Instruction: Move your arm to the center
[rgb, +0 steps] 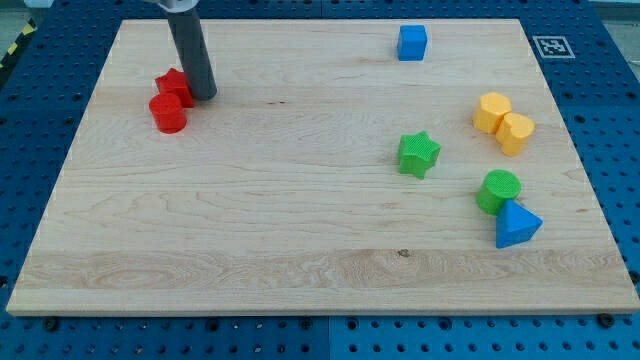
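Standing at the view's upper left, my tip (203, 95) rests on the wooden board (300, 280), just to the right of a red block (174, 85) whose shape is partly hidden behind the rod, and touching or very nearly touching it; contact cannot be confirmed. No pincer is fitted: the arm ends in a plain rod, so there is nothing to be apart, together or clamped. Directly below that block, and pressed against it, sits a red cylinder (168, 113).

Moving outward, the middle of the board, which is the task's target, lies well apart from my tip, down and toward the view's right. It holds no block. Nearest to it is a green star (419, 155), somewhat right of centre. A blue cube (412, 43) sits alone near the top edge.

At the view's right, two yellow blocks (503, 123) stand touching one another; their shapes look roughly hexagonal and heart-like, though this is uncertain. Below them a green cylinder (499, 190) touches a blue triangular block (517, 225).

Assessment: the task appears barely begun, since my tip stands far from the centre. A diagonal run down and to the right leads away from both red blocks, so neither should be dragged along. The main risk is overshooting into the green star.
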